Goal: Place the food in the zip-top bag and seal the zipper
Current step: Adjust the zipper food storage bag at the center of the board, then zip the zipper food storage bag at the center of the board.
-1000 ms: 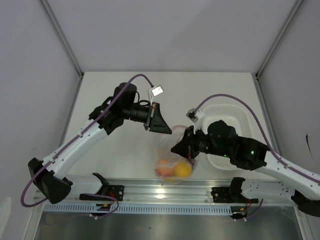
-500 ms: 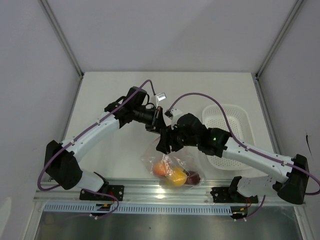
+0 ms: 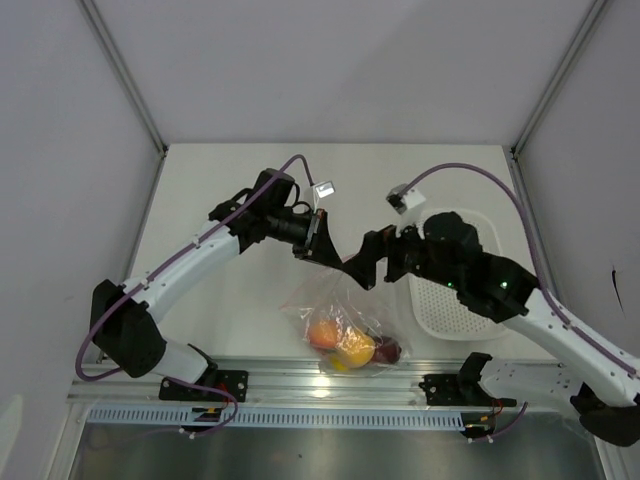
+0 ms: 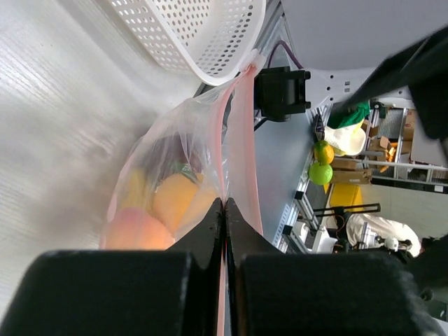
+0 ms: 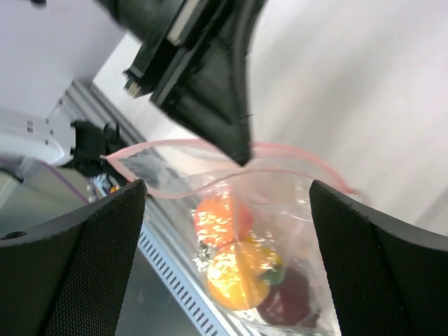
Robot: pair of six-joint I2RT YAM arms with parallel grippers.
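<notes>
The clear zip-top bag (image 3: 335, 300) hangs from my left gripper (image 3: 340, 260), whose jaws are shut on the pink zipper (image 4: 225, 140) at the bag's top edge. The food lies in the bag's bottom: an orange-red piece (image 5: 220, 217), a yellow one (image 5: 241, 276) and a dark red one (image 5: 290, 304). My right gripper (image 3: 362, 272) stands wide open just right of the bag's top, holding nothing. In the right wrist view the zipper (image 5: 175, 145) runs between the open fingers (image 5: 84, 259), and its two sides look parted beside the left gripper's pinch.
A white perforated basket (image 3: 455, 300) sits on the table right of the bag, under the right arm. The bag's bottom rests near the table's front edge and its metal rail (image 3: 300, 375).
My right gripper has gone from shut at the bag's top to wide open and has drawn back to the right. The left gripper still pinches the zipper; the bag has shifted only slightly.
</notes>
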